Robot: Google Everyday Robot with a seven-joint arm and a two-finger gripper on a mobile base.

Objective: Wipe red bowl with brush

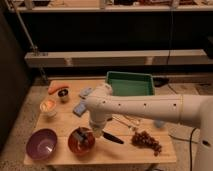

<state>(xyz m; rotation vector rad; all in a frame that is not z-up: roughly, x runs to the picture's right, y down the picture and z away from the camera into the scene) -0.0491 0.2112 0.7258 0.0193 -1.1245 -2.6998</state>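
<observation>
The red bowl [75, 146] sits near the table's front edge, left of centre. The brush's blocky grey-and-dark head [84, 136] is held up over the bowl, and its slim black handle [114, 138] sticks out to the right over the table. My gripper [95, 131] hangs at the end of the white arm, straight down over the bowl's right rim, shut on the brush where the head meets the handle. The wrist hides most of the fingers.
A purple bowl [41, 143] stands left of the red bowl. Behind are a cream cup [48, 106], a small dark cup [63, 95], a carrot [56, 87], two blue-grey sponges [80, 108] and a green tray [130, 84]. Grapes [146, 141] lie right of the handle.
</observation>
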